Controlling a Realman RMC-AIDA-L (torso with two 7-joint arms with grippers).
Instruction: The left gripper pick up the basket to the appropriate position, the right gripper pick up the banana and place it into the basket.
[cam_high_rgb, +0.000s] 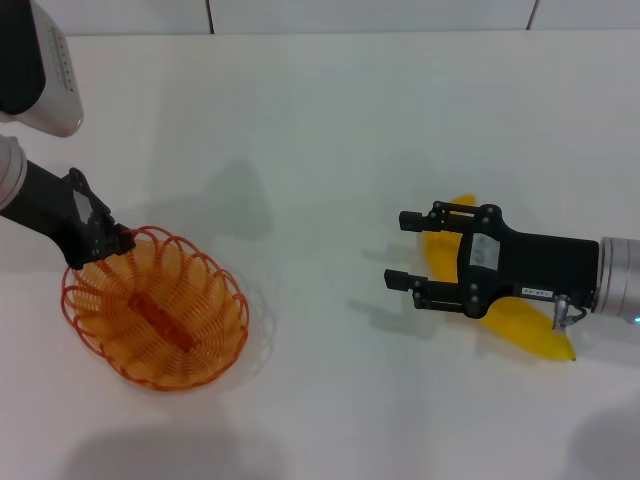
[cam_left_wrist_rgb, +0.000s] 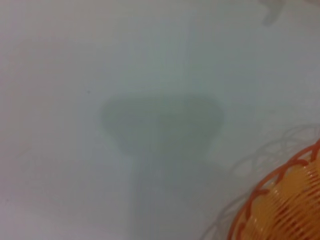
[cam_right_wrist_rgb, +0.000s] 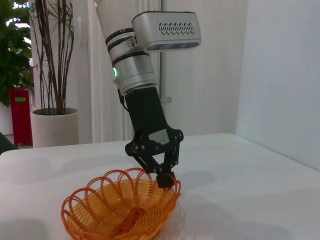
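The left gripper (cam_high_rgb: 118, 240) was clamped on the basket (cam_high_rgb: 155, 310) rim. The right gripper (cam_high_rgb: 402, 250), fingers spread wide, hovered above the banana (cam_high_rgb: 520, 325), well apart from the basket. Risk: descending off-centre could roll the smooth banana aside.
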